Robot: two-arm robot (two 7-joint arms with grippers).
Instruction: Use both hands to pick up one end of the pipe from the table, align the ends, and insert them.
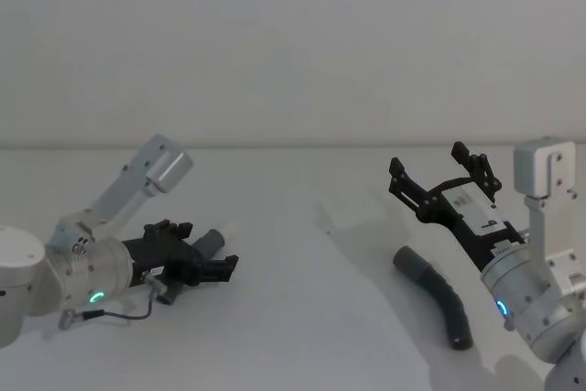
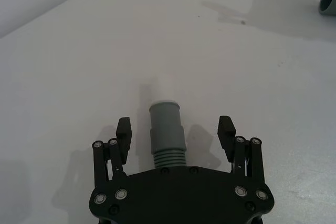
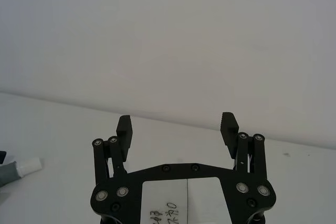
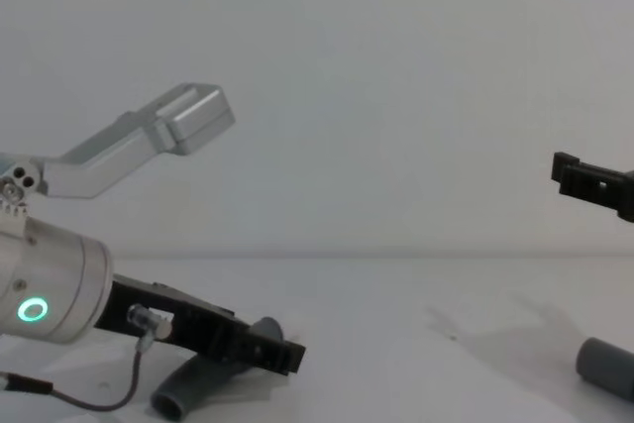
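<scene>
Fingers [image 2: 123, 132] of the left gripper [image 2: 175, 127] stand spread low over the table [image 2: 63, 77], one on each side of the pipe's white-tipped end [image 2: 166, 124], with a gap on both sides. The right gripper [image 3: 177, 124] hangs raised above the table, wide open and empty. Near it, the dark pipe [image 1: 449, 304] and its socket end [image 1: 408, 261] lie on the table.
</scene>
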